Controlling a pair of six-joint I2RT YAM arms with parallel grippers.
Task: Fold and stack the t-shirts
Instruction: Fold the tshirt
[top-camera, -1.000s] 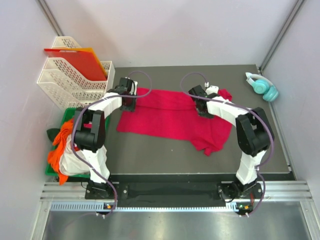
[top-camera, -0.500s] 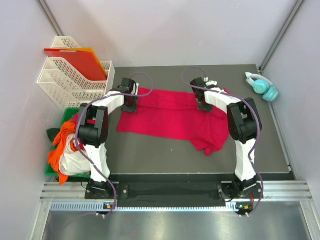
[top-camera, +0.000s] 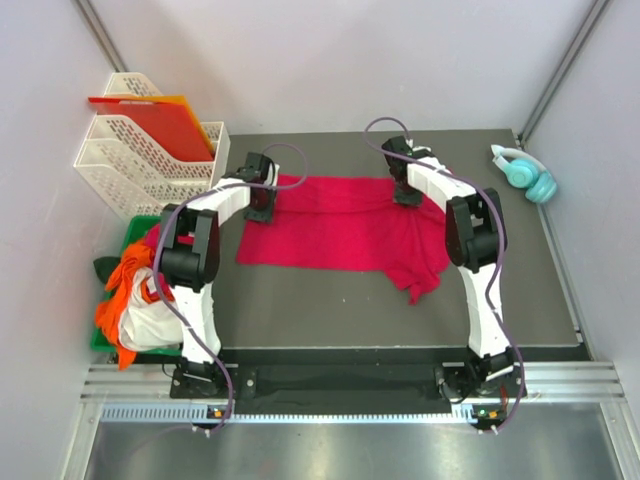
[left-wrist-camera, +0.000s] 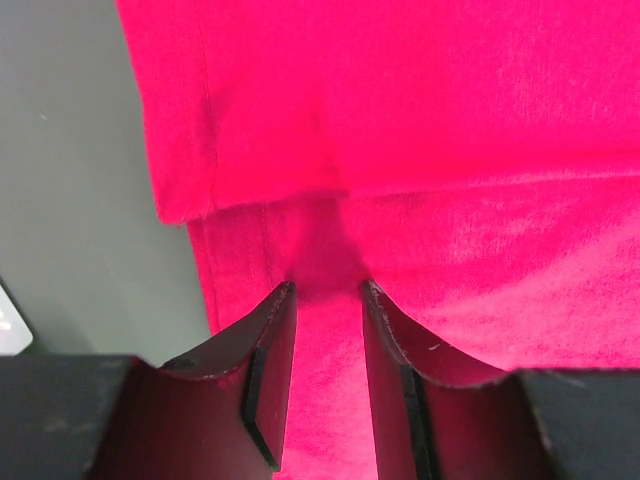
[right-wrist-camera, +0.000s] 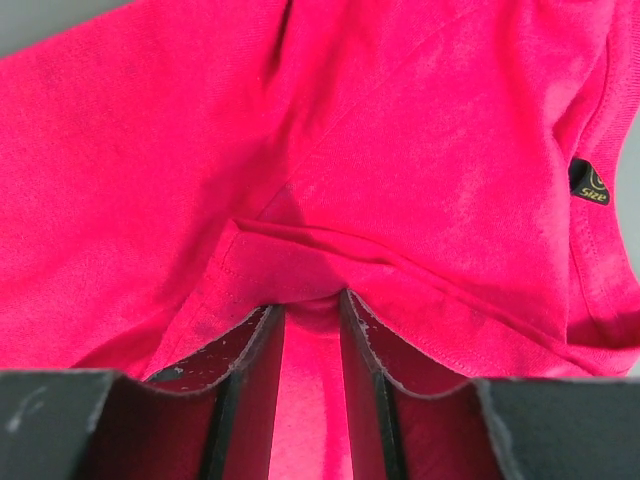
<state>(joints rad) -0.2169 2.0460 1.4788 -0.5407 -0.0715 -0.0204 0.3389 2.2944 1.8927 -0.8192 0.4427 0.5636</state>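
With its fingers apart, the left end effector (left-wrist-camera: 325, 292) presses on the crimson t-shirt (top-camera: 340, 232) near its left edge. The right end effector (right-wrist-camera: 312, 303) presses on the cloth in from the far right corner likewise, near the size tag (right-wrist-camera: 590, 183). The shirt lies spread on the dark surface (top-camera: 300, 315) between them.

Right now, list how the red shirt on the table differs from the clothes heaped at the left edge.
The crimson t-shirt lies spread on the dark table; the heaped shirts sit crumpled in a green bin. The crimson t-shirt is one colour; the heaped shirts mix orange and white. The left hand and right hand each press on the crimson t-shirt; neither hand holds the heaped shirts. Both are soft cloth.
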